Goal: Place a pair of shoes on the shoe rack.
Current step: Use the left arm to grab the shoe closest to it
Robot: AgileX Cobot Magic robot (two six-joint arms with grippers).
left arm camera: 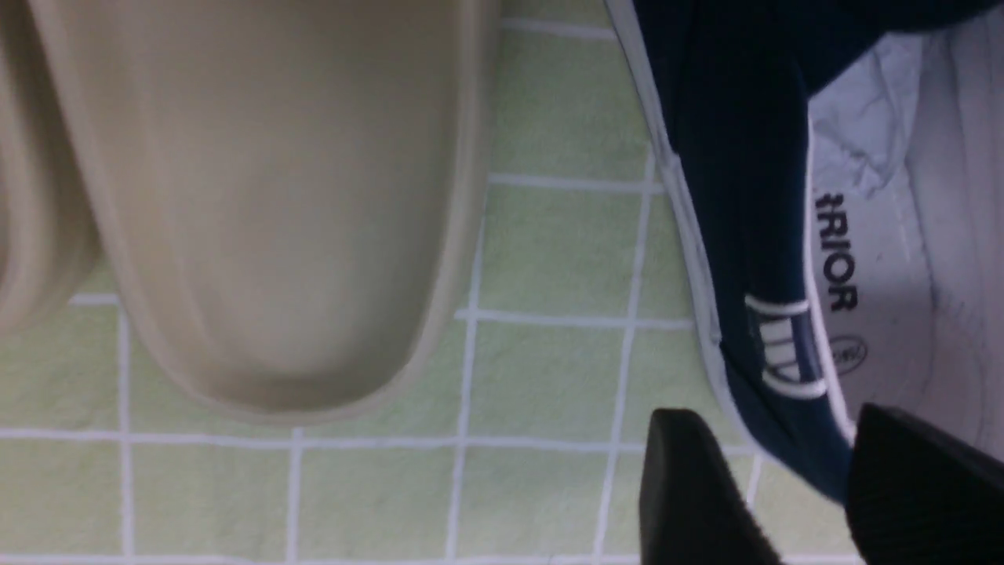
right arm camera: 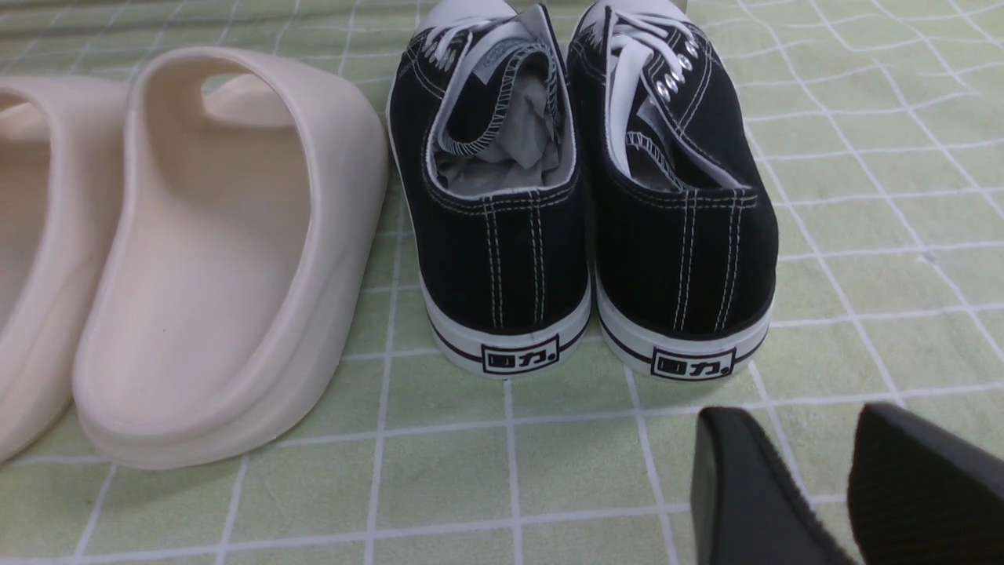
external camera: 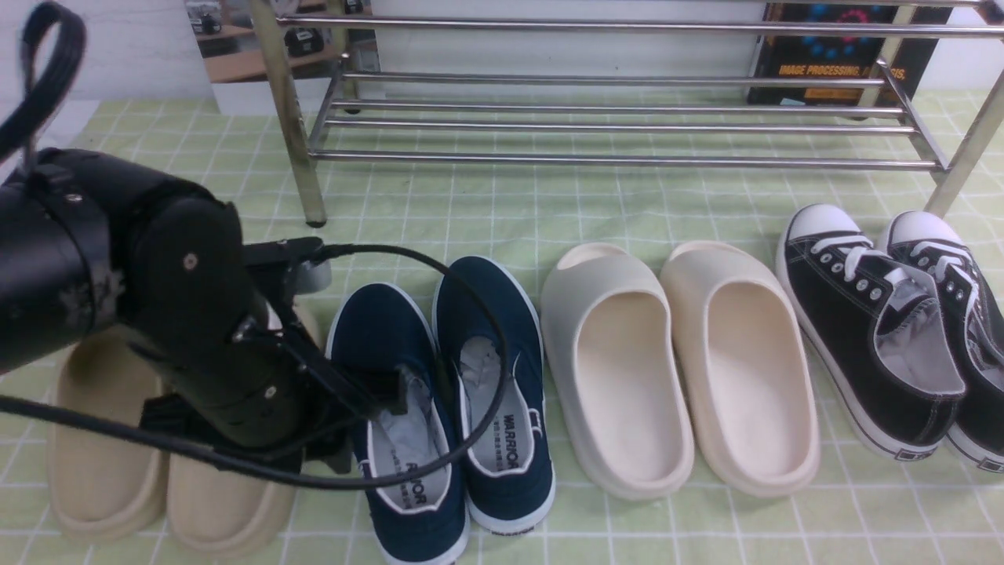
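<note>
Navy shoe (external camera: 384, 333) half behind left arm (external camera: 188, 314)

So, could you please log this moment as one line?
left fingers: open, astride navy shoe wall | right fingers: open | phase: pre-grasp

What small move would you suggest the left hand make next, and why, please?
Probably close the left hand: its fingers straddle the side wall of the navy shoe near its heel, one inside and one outside, apparently not yet pinching. It rests on the cloth, short of the shoe rack.
</note>
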